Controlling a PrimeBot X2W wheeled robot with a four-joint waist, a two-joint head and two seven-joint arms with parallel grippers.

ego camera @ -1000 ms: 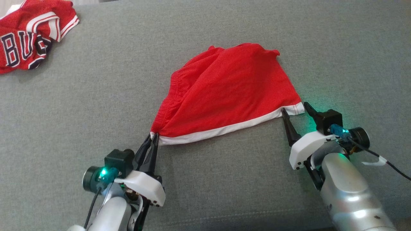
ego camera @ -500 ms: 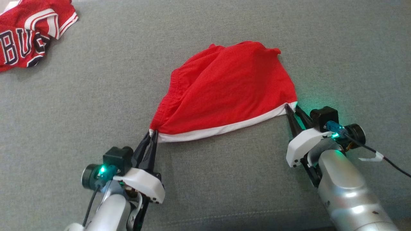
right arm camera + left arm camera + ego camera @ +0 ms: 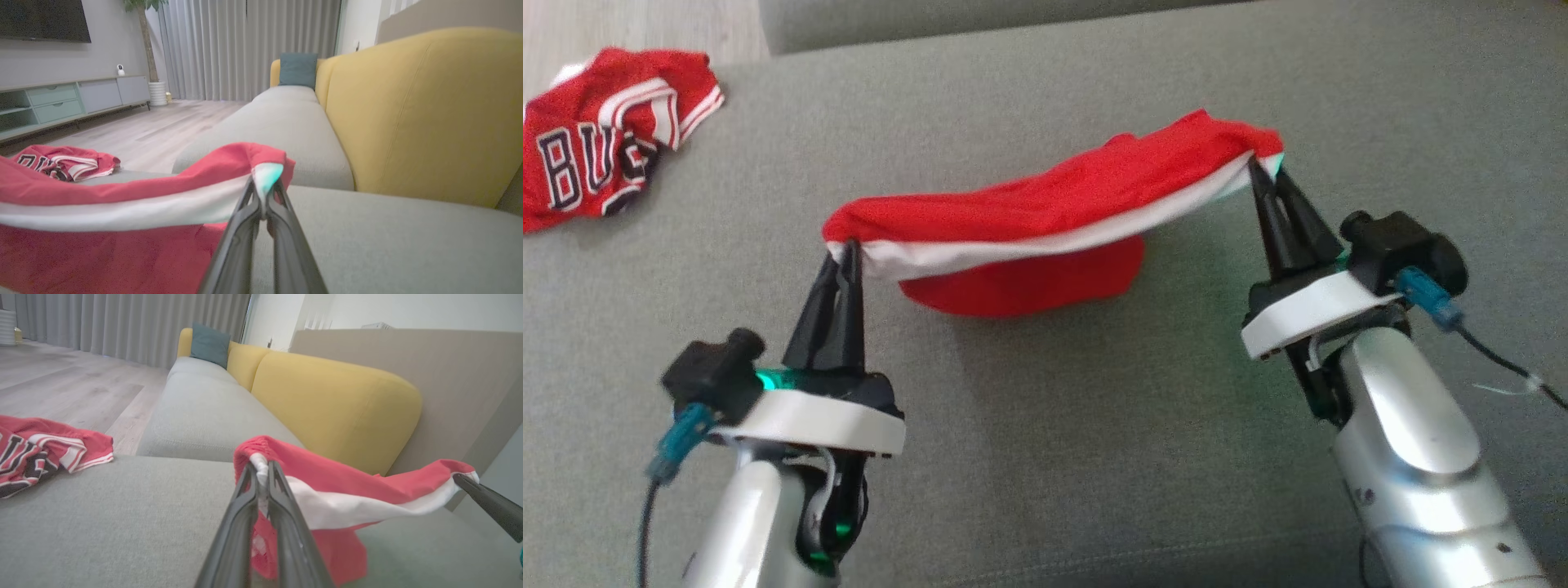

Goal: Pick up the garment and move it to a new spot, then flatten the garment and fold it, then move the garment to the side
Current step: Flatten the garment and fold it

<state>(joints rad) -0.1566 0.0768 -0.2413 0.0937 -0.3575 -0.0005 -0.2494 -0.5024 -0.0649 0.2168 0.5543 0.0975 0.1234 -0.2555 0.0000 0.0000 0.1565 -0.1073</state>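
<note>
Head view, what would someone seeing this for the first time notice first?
The red garment with a white hem, strung mid-picture between the left gripper and the right gripper, each shut on a hem corner, the rest sagging to the grey cushion. Next, a crumpled red jersey at the upper left.

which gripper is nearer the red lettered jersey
Left. The left gripper holds the red shorts by the end closest to the jersey; the right gripper holds the opposite end, farther across the grey cushion.
</note>
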